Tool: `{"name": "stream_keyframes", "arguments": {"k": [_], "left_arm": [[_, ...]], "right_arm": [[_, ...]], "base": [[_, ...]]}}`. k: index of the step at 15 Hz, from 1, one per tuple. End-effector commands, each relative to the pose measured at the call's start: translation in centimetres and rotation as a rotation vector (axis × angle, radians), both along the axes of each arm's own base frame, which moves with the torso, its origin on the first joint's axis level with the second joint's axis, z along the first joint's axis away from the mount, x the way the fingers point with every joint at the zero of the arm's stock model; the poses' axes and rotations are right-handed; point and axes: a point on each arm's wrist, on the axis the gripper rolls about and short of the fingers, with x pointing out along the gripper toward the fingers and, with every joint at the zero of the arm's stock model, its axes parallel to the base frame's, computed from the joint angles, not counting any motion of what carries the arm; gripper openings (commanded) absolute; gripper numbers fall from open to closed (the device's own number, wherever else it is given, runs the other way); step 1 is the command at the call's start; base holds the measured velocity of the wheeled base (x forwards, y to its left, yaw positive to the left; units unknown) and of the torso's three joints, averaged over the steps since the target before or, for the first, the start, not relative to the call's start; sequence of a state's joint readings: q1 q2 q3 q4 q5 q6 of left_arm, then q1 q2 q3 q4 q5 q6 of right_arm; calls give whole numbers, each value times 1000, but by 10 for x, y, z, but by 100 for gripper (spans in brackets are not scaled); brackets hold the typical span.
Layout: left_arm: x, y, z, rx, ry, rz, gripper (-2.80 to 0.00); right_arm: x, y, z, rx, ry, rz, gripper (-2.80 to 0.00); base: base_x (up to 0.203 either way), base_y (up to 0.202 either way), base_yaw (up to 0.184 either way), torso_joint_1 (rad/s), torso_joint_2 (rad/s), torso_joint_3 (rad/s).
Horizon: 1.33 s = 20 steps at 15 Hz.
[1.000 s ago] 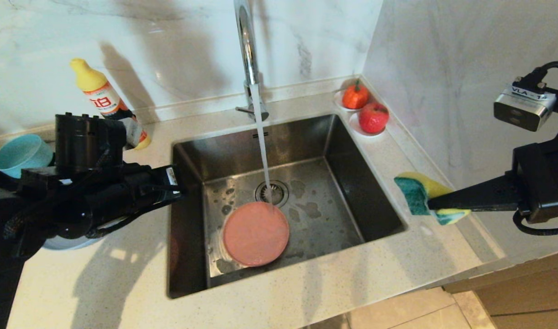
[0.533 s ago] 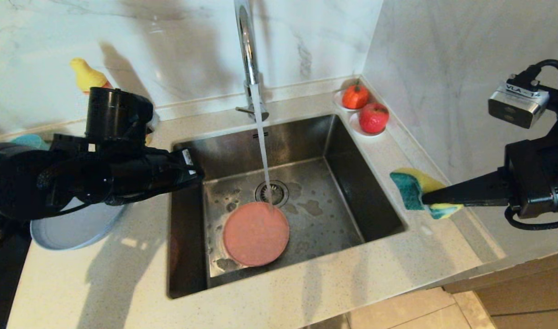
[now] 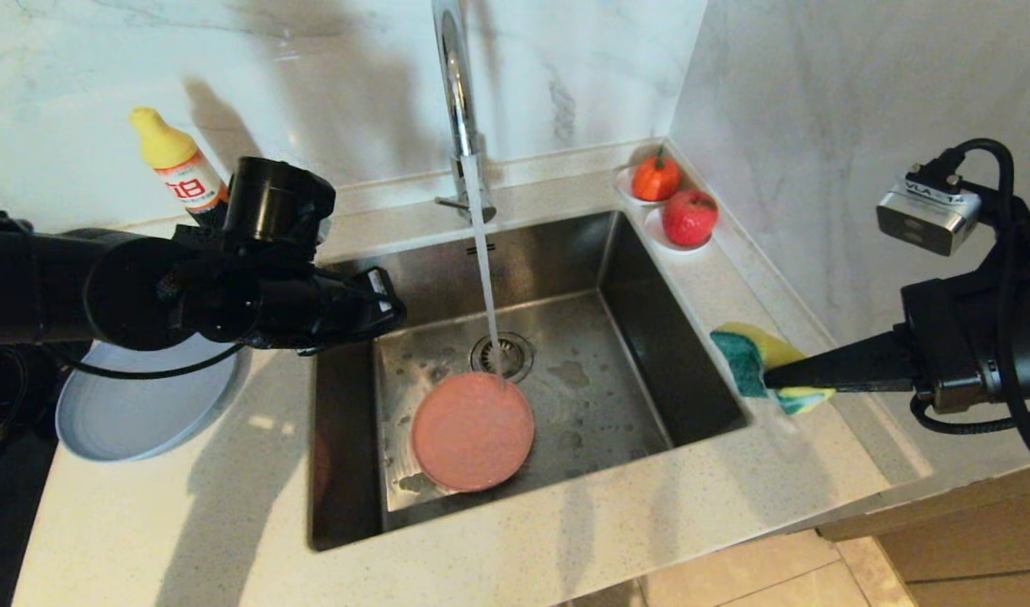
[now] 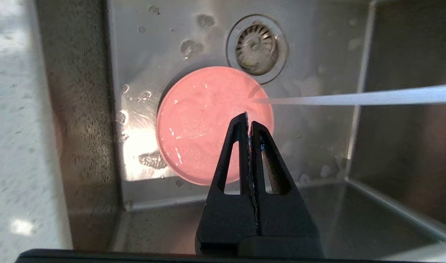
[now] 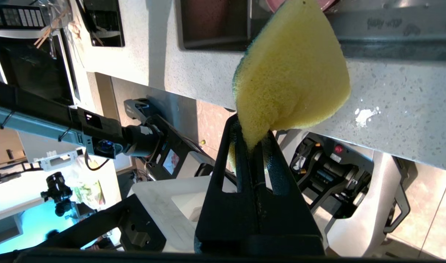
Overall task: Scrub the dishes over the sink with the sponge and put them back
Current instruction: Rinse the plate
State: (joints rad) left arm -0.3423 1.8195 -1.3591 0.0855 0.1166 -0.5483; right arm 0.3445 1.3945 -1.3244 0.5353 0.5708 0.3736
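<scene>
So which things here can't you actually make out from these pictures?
- Small teal-blue bowl: not visible in any view; the black left arm covers that corner of the counter.
- Pale bluish-white round plate: head view, its far part hidden under the same arm.
- Yellow-capped bottle: head view, lower half behind the arm.
- Yellow and green sponge: right wrist view, top corner cut off by the picture's edge.

The left gripper (image 4: 248, 121), fingers pressed together and empty, hangs above the pink plate (image 4: 204, 124) lying in the sink (image 4: 84, 109). A stream of water (image 4: 354, 98) lands on the plate's rim beside the drain (image 4: 257, 45).
</scene>
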Motion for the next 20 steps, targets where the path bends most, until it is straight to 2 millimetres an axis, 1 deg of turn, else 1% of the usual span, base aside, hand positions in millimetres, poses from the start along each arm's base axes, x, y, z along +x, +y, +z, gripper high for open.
{"name": "stream_keyframes", "arguments": {"k": [1, 3, 6, 8, 11, 12, 13, 15, 18, 20], "left_arm": [[18, -6, -17, 18, 60, 4, -280], [25, -9, -28, 38, 114, 6, -280], [34, -12, -40, 53, 174, 8, -280], [38, -13, -46, 45, 196, 22, -280], [47, -16, -62, 59, 234, 23, -280], [48, -16, -65, 61, 241, 24, 0], [50, -15, -70, 66, 261, 29, 0], [52, -15, -72, 71, 280, 31, 0], [55, -9, -70, 68, 276, 46, 0], [58, -10, -81, 75, 302, 50, 0]], "right_arm": [[2, 0, -2, -1, 13, 0, -280], [1, 0, -5, -4, 16, 0, -280], [6, -2, -11, -3, 18, -15, -280], [5, -3, -11, -7, 14, -12, -280], [6, -3, -11, -10, 10, -9, -280], [6, -3, -11, -11, 7, -9, -280], [6, -3, -11, -11, 9, -12, -280], [7, -4, -12, -13, 10, -14, -280], [6, -4, -11, -12, 8, -11, -280], [6, -4, -11, -12, 8, -11, -280]], "base": [[0, 0, 0, 0, 0, 0], [0, 0, 0, 0, 0, 0], [0, 0, 0, 0, 0, 0], [0, 0, 0, 0, 0, 0], [0, 0, 0, 0, 0, 0], [0, 0, 0, 0, 0, 0], [0, 0, 0, 0, 0, 0], [0, 0, 0, 0, 0, 0], [0, 0, 0, 0, 0, 0], [0, 0, 0, 0, 0, 0]]}}
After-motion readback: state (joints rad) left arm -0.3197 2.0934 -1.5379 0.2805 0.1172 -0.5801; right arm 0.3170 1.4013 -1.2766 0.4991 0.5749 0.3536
